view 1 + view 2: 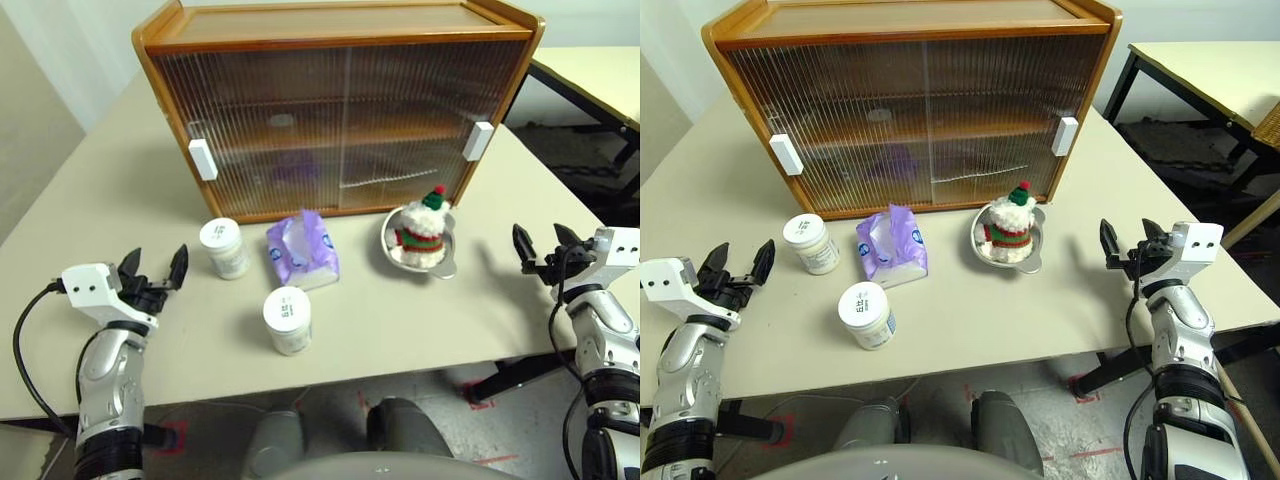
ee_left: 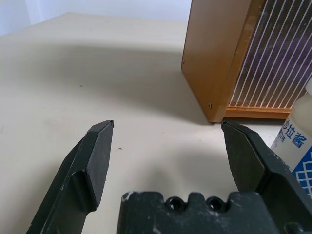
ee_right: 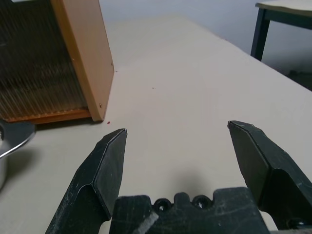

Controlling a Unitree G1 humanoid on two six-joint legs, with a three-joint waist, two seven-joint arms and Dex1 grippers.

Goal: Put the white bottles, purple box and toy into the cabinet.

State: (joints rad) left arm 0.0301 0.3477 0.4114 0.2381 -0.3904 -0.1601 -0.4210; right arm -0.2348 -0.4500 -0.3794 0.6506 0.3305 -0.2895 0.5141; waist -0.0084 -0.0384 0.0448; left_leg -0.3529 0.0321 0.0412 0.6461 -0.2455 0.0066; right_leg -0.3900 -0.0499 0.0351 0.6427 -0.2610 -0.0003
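Tabletop [image 1: 80, 180]: pale beige, and you see it carrying everything; a second table [image 1: 600, 75] stands off to the right.
Head view, cabinet [image 1: 340, 110]: it stands at the back of the tabletop with both ribbed doors shut, white handles at the outer edges.
Head view, white bottles: one white bottle [image 1: 224, 247] stands just in front of the cabinet's left half; the nearer white bottle [image 1: 288, 320] stands closer to you, apart from it.
Head view, purple box [image 1: 302, 250]: you find it between the two bottles and the bowl, tissue showing on top.
Head view, toy [image 1: 423, 232]: it sits upright in a metal bowl [image 1: 395, 245] before the cabinet's right half.
Head view, left gripper [image 1: 153, 270]: jaws spread wide and empty, left of the bottles.
Head view, right gripper [image 1: 541, 243]: jaws spread wide and empty, right of the bowl.
Left wrist view: your open jaws face the cabinet's left corner, a bottle's blue-printed label at the edge.
Right wrist view: your open jaws face the cabinet's right corner and the bowl's rim.
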